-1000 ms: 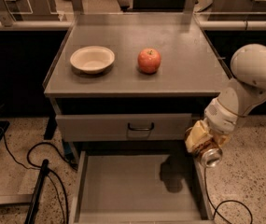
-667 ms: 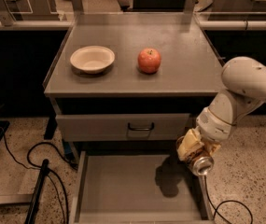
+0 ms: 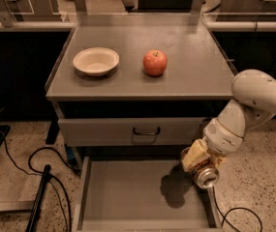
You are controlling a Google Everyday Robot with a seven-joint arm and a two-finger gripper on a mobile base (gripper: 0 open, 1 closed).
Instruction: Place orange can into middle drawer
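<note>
My gripper [image 3: 199,164] is shut on the orange can [image 3: 206,177], whose shiny silver end faces the camera. It holds the can tilted in the air over the right side of the middle drawer [image 3: 128,197], which is pulled wide open with a bare grey floor. The can's shadow falls on the drawer floor just left of it. My white arm [image 3: 253,105] reaches in from the right.
A red-orange apple [image 3: 155,63] and a white bowl [image 3: 96,61] sit on the cabinet top [image 3: 195,66]. The shut drawer front with a black handle [image 3: 145,131] is above the open drawer. Black cables [image 3: 40,178] lie on the floor at left.
My gripper has carried the can leftward and slightly down, from outside the drawer's right wall to above its right side.
</note>
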